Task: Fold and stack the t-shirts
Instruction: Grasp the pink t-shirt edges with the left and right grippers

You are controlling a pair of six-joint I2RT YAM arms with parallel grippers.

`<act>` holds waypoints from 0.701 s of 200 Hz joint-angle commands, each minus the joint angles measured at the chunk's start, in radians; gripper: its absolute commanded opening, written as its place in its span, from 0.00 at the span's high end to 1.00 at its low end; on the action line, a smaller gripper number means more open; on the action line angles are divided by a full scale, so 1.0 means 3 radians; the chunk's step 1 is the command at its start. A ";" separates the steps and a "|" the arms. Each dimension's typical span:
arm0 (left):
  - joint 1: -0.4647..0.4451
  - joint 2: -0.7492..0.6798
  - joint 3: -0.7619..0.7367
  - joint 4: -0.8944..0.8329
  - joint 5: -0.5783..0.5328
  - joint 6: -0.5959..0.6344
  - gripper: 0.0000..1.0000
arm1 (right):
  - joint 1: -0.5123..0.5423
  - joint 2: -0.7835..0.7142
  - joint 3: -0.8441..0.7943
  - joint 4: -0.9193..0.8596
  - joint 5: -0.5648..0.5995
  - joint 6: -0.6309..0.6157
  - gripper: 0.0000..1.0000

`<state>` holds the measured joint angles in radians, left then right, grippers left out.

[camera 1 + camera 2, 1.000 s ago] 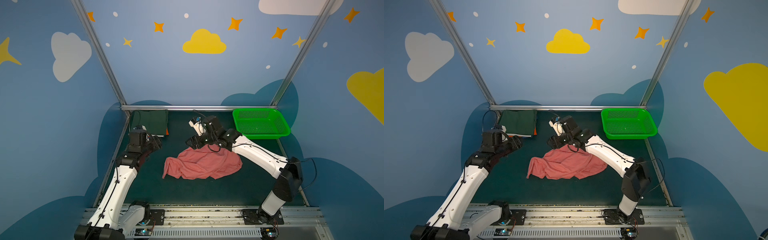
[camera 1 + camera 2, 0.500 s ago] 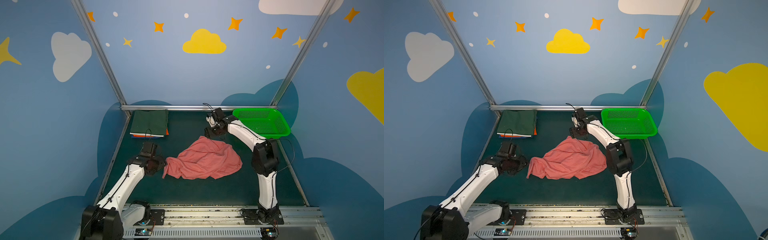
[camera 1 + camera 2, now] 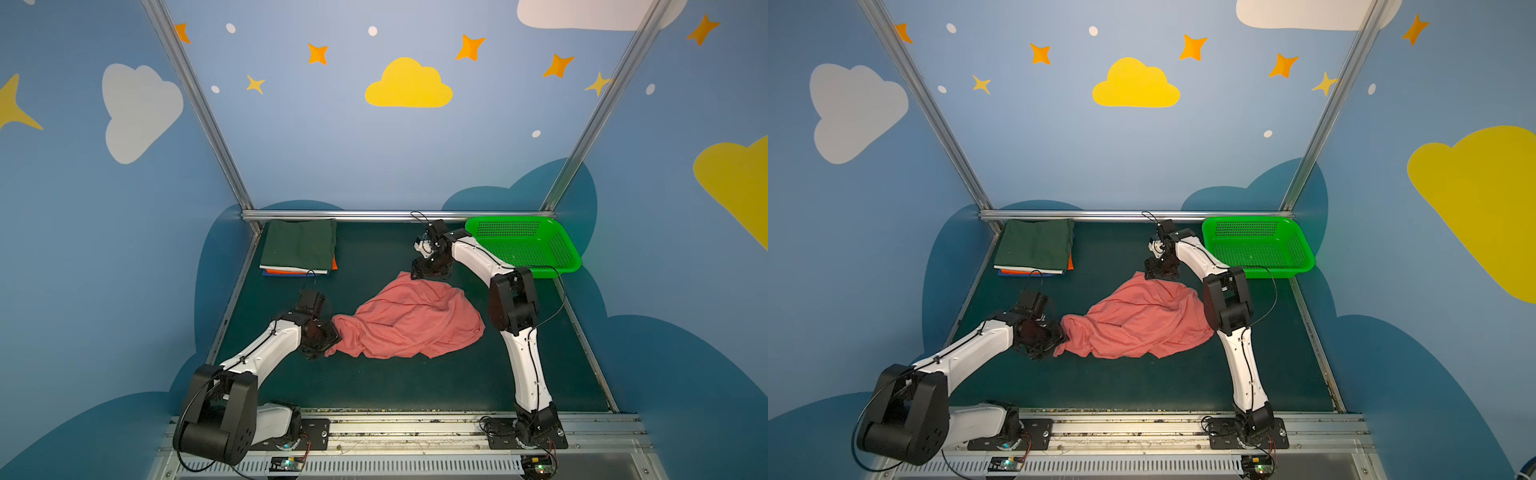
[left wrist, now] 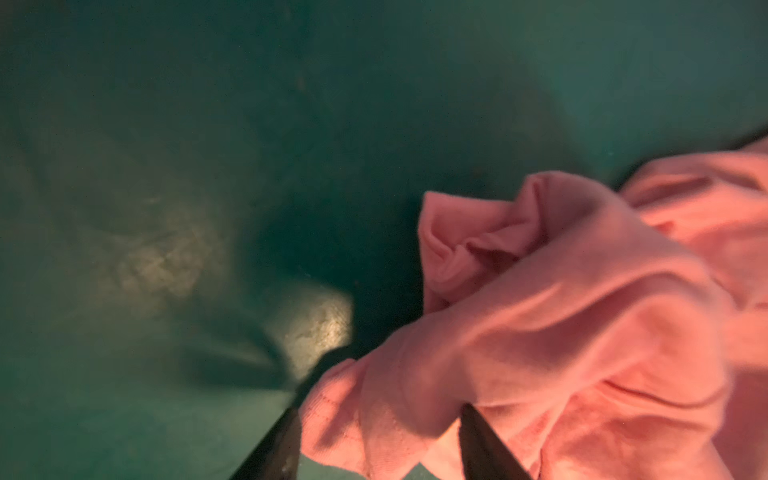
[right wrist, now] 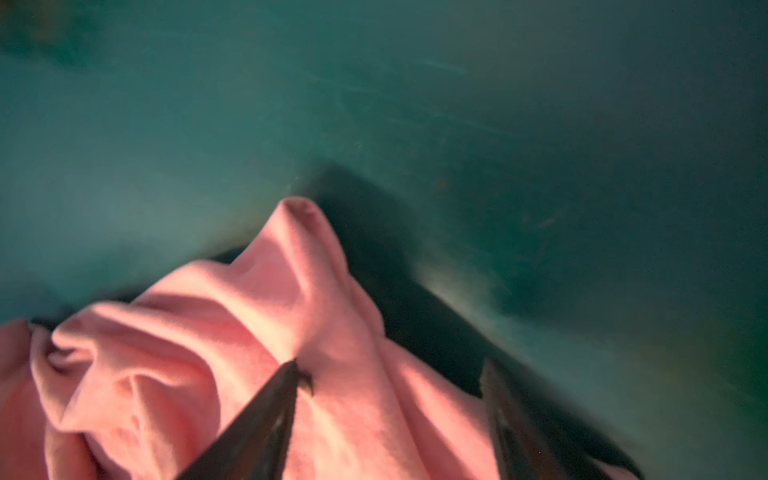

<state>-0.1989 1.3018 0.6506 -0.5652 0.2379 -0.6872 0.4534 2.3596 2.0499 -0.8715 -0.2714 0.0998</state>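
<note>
A salmon-pink t-shirt (image 3: pixel 407 324) (image 3: pixel 1138 324) lies crumpled mid-table. My left gripper (image 3: pixel 332 332) (image 3: pixel 1059 336) is low at its left end. In the left wrist view this gripper (image 4: pixel 381 409) is open, its jaws straddling a hemmed fold of the pink cloth (image 4: pixel 561 311). My right gripper (image 3: pixel 419 274) (image 3: pixel 1154 272) is at the shirt's far tip. In the right wrist view it (image 5: pixel 391 365) is open, with a ridge of pink cloth (image 5: pixel 291 291) between the jaws. A folded stack with a dark green t-shirt (image 3: pixel 299 245) (image 3: pixel 1034 245) on top sits at the back left.
A green perforated basket (image 3: pixel 557 249) (image 3: pixel 1296 249) stands at the back right, close behind the right arm. Blue walls and a metal rail (image 3: pixel 374 215) bound the dark green table. Orange, white and blue edges (image 3: pixel 291 272) show under the stack.
Left gripper came down from near the stack to the shirt's left end. Right gripper moved back and right to the shirt's far tip, which now points rearward. Both jaws have narrowed.
</note>
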 commanded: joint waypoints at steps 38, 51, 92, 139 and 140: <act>-0.0042 -0.0060 0.0091 -0.0057 -0.0064 0.0018 0.57 | 0.0010 0.0055 0.0070 -0.0117 -0.0244 0.0041 0.67; -0.0053 -0.0107 0.0119 -0.0074 -0.0063 0.0025 0.61 | 0.0008 0.0055 0.0075 -0.0109 -0.0270 0.0050 0.76; -0.0058 -0.0264 0.0127 -0.0111 -0.0243 0.0017 0.76 | 0.0011 0.0055 0.0075 -0.0090 -0.0327 0.0086 0.90; -0.0058 -0.0354 0.0005 -0.0010 -0.0386 -0.0060 0.89 | 0.0011 0.0036 0.0051 -0.0089 -0.0368 0.0092 1.00; -0.0058 -0.0358 0.0005 -0.0006 -0.0388 -0.0061 0.89 | 0.0012 0.0035 0.0050 -0.0090 -0.0371 0.0092 1.00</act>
<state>-0.2146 1.2110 0.6716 -0.5724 0.1623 -0.6945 0.4538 2.3615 2.0499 -0.8875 -0.3611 0.1261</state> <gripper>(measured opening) 0.117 0.060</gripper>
